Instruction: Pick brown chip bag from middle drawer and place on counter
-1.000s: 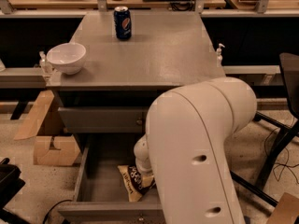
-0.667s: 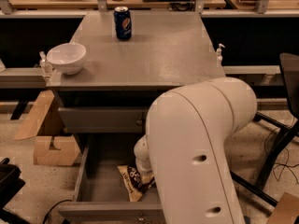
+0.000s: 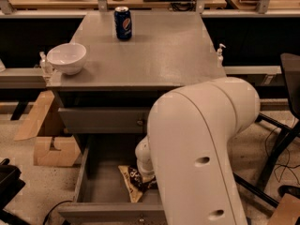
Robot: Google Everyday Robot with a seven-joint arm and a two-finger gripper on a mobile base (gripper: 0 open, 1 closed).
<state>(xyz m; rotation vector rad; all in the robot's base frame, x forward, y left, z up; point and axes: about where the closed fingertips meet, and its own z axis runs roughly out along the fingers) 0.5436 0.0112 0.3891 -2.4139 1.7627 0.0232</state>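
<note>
We've got the gripper (image 3: 146, 174) down in the open middle drawer (image 3: 82, 177), at the right edge of the brown chip bag (image 3: 131, 184). The arm hides its grasp, so we cannot tell. The bag's long axis runs roughly near-to-far. Up on the counter (image 3: 159, 55), the blue can (image 3: 123, 23) looks like Pepsi; the bag's lettering is unreadable.

Dark-brown chip bag (image 3: 131, 183) with cream ends lies in the grey drawer (image 3: 101, 189), off-white claw (image 3: 146, 173) down over it; dull grey table (image 3: 159, 55), blue can (image 3: 123, 23), white bowl (image 3: 67, 57).
</note>
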